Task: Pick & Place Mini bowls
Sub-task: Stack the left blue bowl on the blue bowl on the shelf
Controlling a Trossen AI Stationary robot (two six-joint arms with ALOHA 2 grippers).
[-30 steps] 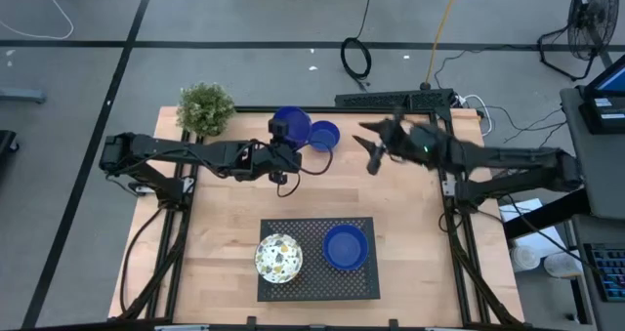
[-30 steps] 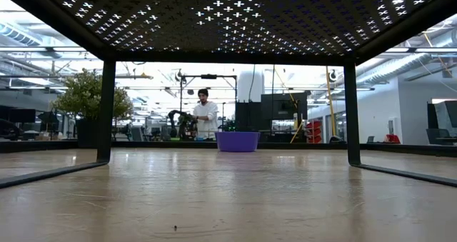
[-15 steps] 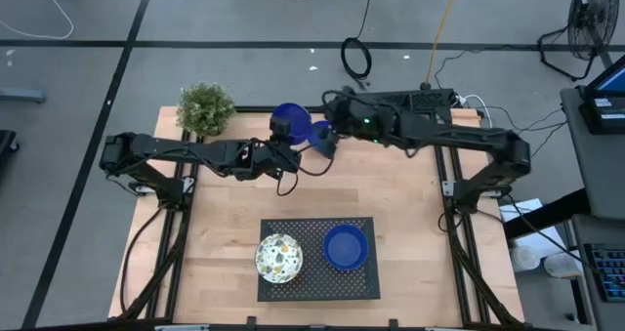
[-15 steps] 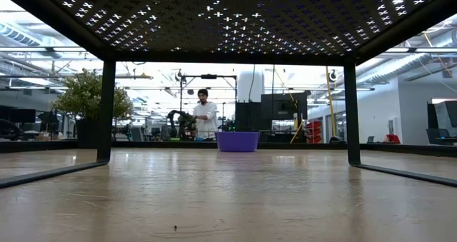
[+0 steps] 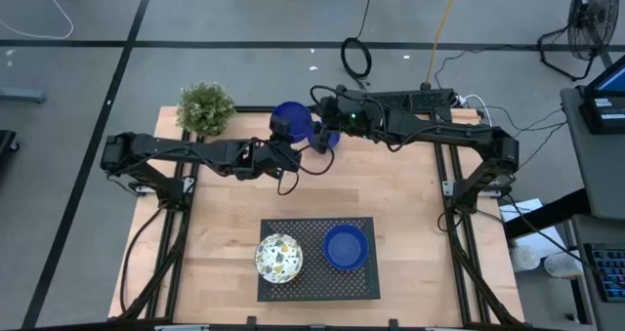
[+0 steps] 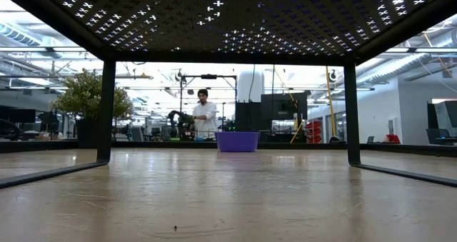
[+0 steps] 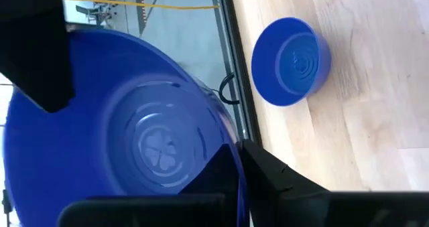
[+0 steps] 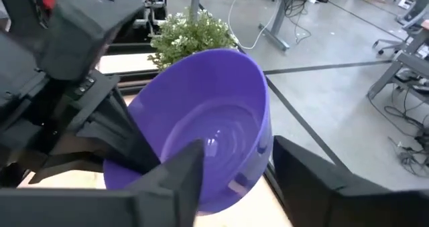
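My left gripper (image 5: 281, 147) is shut on a glossy blue mini bowl (image 5: 290, 121) at the table's far edge, which fills the left wrist view (image 7: 134, 140). My right gripper (image 5: 326, 128) is open right beside this bowl (image 8: 214, 120). One of its fingers (image 8: 181, 173) stands before the bowl's hollow and the other (image 8: 308, 167) outside the wall; I cannot tell whether they touch. A second blue bowl (image 7: 291, 61) stands on its base on the table, partly under the right gripper (image 5: 328, 140). A floral bowl (image 5: 279, 258) and a third blue bowl (image 5: 346, 247) sit on a dark tray. My left gripper holds the blue bowl by its rim (image 7: 238, 157), one finger (image 7: 218, 177) inside the hollow and one (image 7: 275, 183) outside the wall. The fingers come roughly level from the table's left side. The bowl is lifted clear and tipped on its side.
A leafy potted plant (image 5: 206, 107) stands at the far left corner, close to the left arm. The dark perforated tray (image 5: 317, 282) lies near the table's near edge. In the low view the standing bowl (image 6: 237, 140) shows far off, with a person in the room behind.
My right arm has swung from right of the bowls toward the table's left and far edge, ending beside the bowl in my left gripper. The held bowl has stayed where it was.
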